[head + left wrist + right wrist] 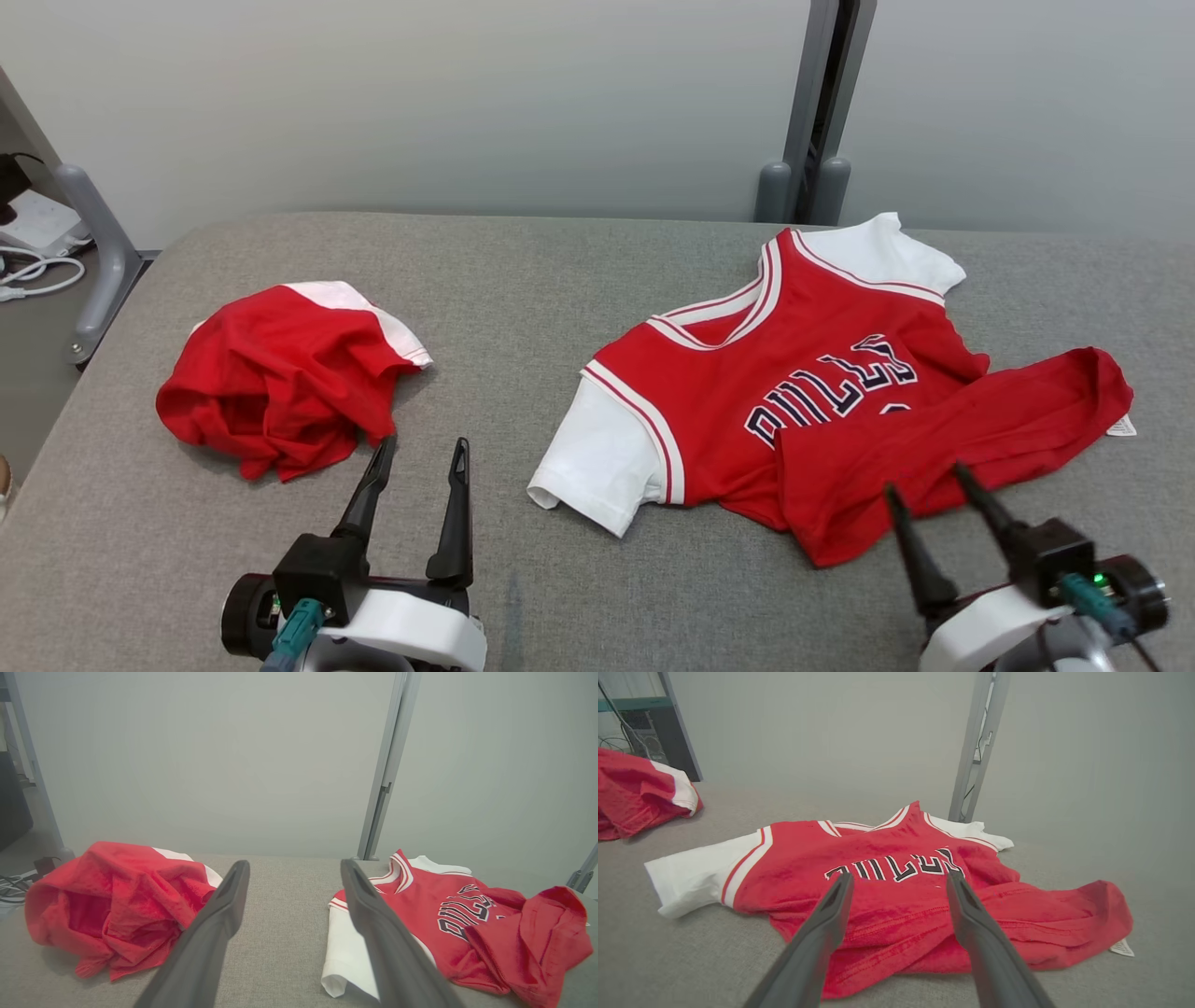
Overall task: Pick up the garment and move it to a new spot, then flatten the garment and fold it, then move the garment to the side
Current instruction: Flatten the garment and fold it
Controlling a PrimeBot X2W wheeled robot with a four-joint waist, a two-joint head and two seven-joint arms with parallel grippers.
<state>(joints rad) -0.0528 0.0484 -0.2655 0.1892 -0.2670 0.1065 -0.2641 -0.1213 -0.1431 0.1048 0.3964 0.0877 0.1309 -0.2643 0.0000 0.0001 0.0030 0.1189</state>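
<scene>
White-sleeved red jersey [794, 373], lettering facing up, lower hem flipped over

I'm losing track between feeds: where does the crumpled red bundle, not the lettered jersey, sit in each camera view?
Head view: the crumpled red bundle lies at left centre.
Left wrist view: it sits at lower left.
Right wrist view: it is at the upper left edge, partly cut off.
Shared landmark: the grey upright post stands right of centre in all three.
</scene>
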